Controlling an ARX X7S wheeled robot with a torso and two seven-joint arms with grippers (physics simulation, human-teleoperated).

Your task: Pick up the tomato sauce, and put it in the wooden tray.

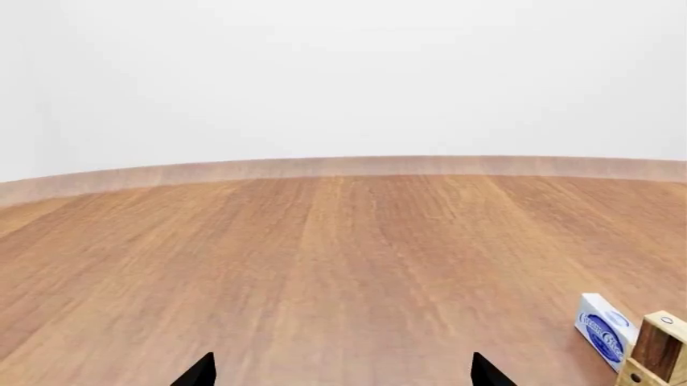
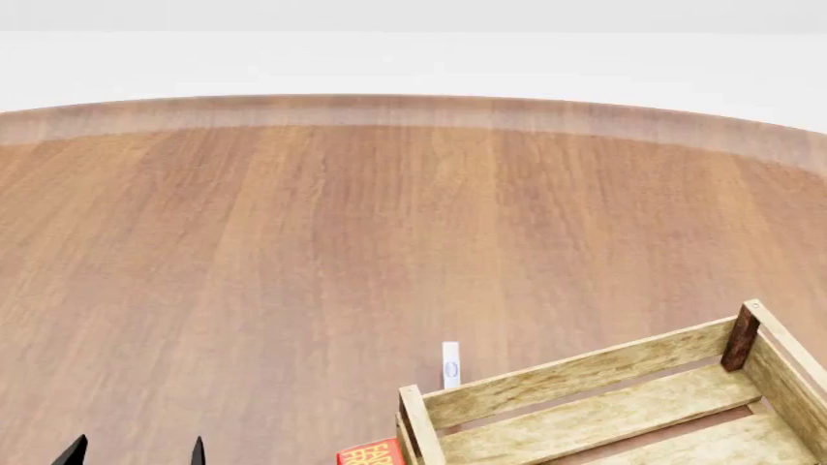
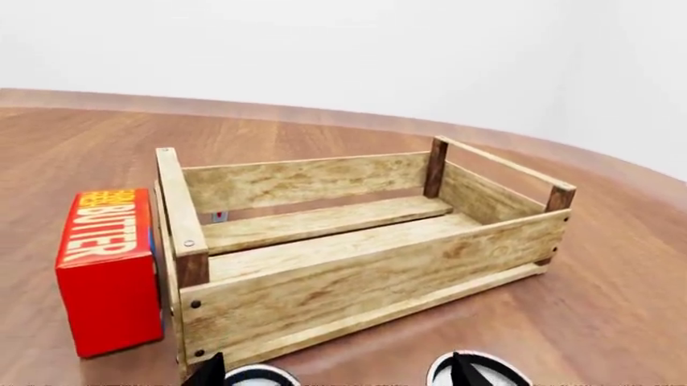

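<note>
Only the tips of each gripper show. The left gripper [image 1: 343,376] has its black fingertips [image 1: 199,374] well apart over bare table [image 1: 322,265]. The right gripper [image 3: 338,374] is likewise spread. Two white round shapes [image 3: 478,370] lie by its fingertips, cut off by the frame edge; whether either is the tomato sauce cannot be told, and no red and green label shows in any view. The wooden tray [image 3: 365,281] stands upright, its floor slats plainly visible. A red butter box [image 3: 108,269] stands just beside one end wall. A blue-and-white box [image 1: 603,330] stands near a corner post. Broad open tabletop runs to the far curved edge.
</note>
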